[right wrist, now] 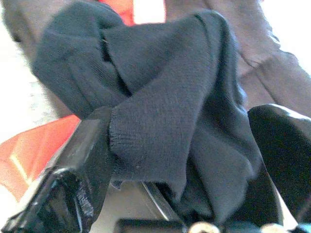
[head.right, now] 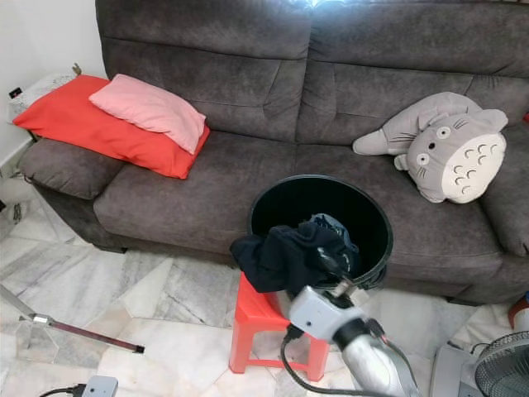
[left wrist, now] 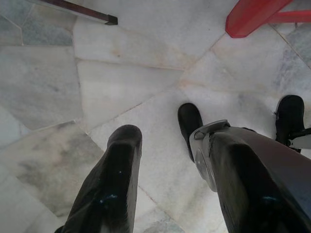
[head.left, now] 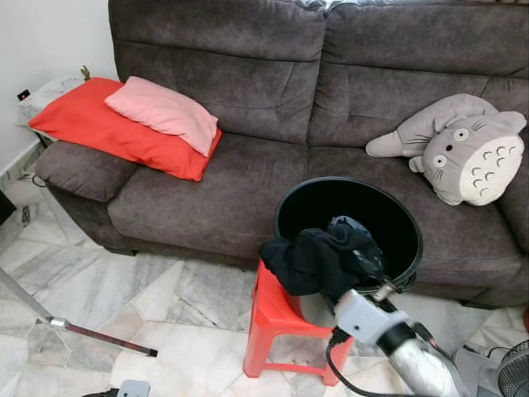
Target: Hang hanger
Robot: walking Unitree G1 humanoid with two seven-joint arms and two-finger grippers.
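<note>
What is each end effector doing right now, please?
Left end effector: open, holding nothing, above the floor.
Right end effector: open around the dark garment at the black bin.

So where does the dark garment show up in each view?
Left eye view: the dark garment hangs over the front rim of the black bin, between the right gripper's open fingers.
Right eye view: lower centre, same spot on the rim.
Left wrist view: marble floor under the left gripper; I can't find the garment here.
Right wrist view: bunched up close across the fingers.
Shared landmark: the red plastic stool.
</note>
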